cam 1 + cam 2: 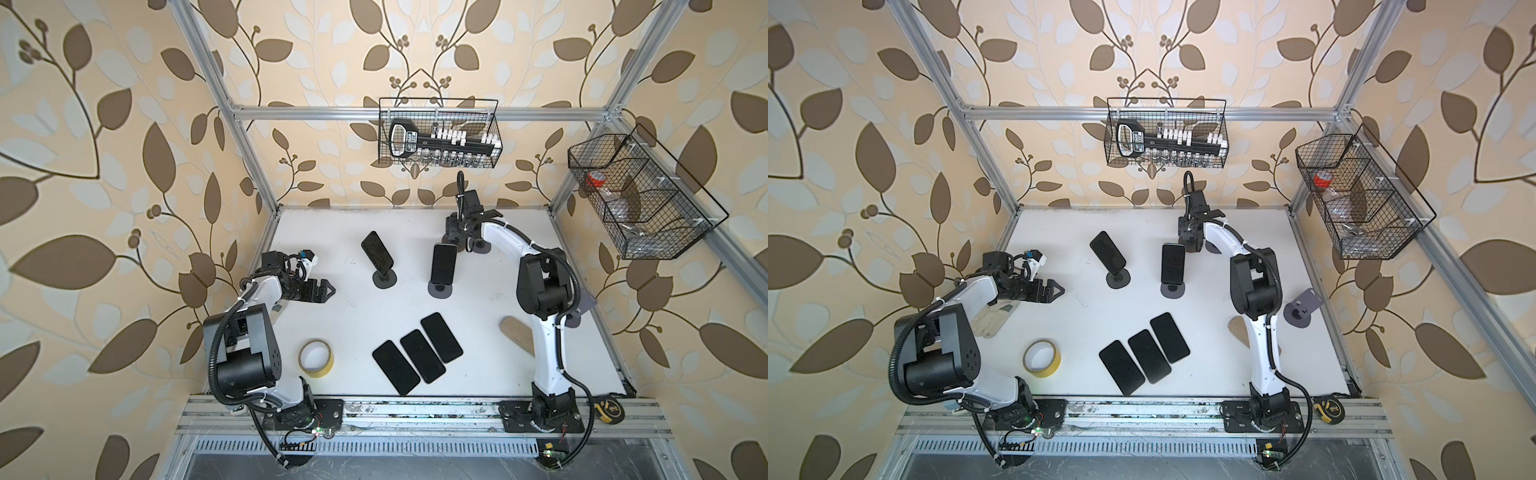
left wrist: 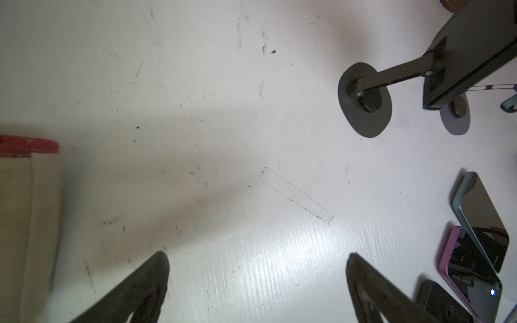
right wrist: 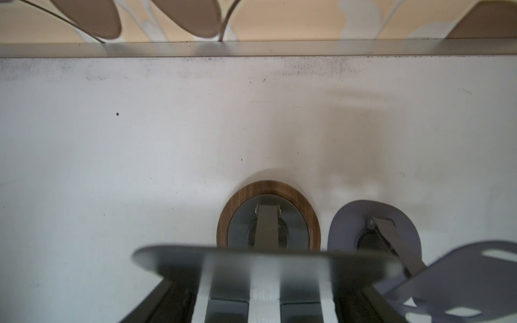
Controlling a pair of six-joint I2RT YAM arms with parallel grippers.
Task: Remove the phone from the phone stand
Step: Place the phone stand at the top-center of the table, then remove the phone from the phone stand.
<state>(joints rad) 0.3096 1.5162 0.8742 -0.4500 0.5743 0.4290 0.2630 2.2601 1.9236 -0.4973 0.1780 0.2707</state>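
Observation:
Two dark phones lean on stands in mid-table in both top views: one phone [image 1: 377, 253] on a dark phone stand [image 1: 384, 279], another phone [image 1: 444, 262] on a grey stand [image 1: 440, 289]. My left gripper [image 1: 328, 289] hovers open and empty left of them; its wrist view shows bare table between the fingertips [image 2: 156, 268] and the dark stand [image 2: 363, 100] beyond. My right gripper [image 1: 453, 237] is at the back of the table. Its wrist view shows an empty slotted stand plate [image 3: 265, 260] between the fingers [image 3: 151, 302], over a brown-rimmed base [image 3: 268, 215]. Contact is unclear.
Three phones [image 1: 422, 355] lie flat near the front. A yellow tape roll [image 1: 316, 358] sits front left, a wooden paddle [image 1: 517, 332] by the right arm. Empty lavender stands [image 3: 372, 223] [image 1: 1302, 309] stand at the back and right. Wire baskets [image 1: 440, 133] hang on the frame.

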